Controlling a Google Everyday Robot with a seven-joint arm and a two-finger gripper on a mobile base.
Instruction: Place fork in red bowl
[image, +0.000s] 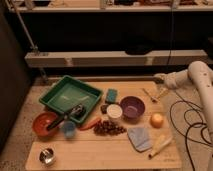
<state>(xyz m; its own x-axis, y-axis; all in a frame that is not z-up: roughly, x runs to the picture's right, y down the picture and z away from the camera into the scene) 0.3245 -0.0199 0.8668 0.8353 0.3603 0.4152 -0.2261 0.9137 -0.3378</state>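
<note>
Fork (148, 94), slender and silvery, on the wooden tabletop (100, 151) near the white hand (161, 84), wide-open and empty.

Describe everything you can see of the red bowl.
The red bowl is round, orange-red with a darker inside, standing upright near the wooden table's left end, in front of the green tray. A black-handled tool rests in it, handle angled out over the rim toward the tray. A blue cup stands close beside it. The open gripper is far off, above the table's far right corner.
</note>
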